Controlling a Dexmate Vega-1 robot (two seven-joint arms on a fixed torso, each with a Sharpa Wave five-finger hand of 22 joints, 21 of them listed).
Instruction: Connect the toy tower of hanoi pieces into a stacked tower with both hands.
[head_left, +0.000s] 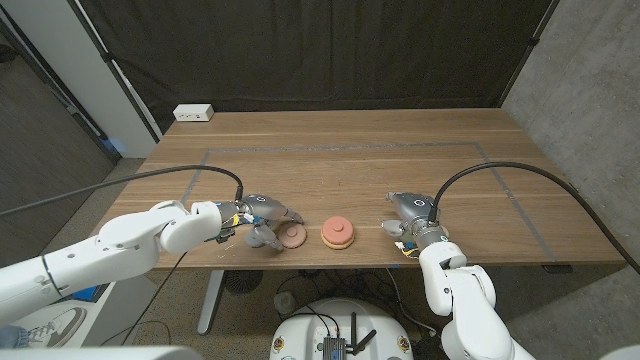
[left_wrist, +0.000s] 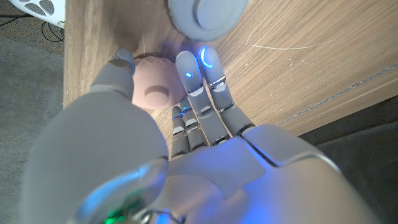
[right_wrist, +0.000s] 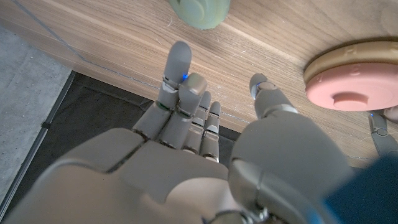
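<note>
Stacking is partly done: a pink disc on a tan disc (head_left: 337, 233) stands near the table's front edge (head_left: 500, 265), between both hands. Just beside it on the left lies a smaller brownish-pink disc (head_left: 292, 236), round with a centre peg. The left hand (head_left: 258, 214) touches it, fingers around it, probably to lift it. The right hand (head_left: 408, 212) is open, holding nothing, near a green piece (right_wrist: 199, 11).

A lab: black curtain (head_left: 300, 50) behind the wooden desk (head_left: 350, 160), bare concrete wall (head_left: 590, 90), taped outline (head_left: 520, 200) on the desk.
</note>
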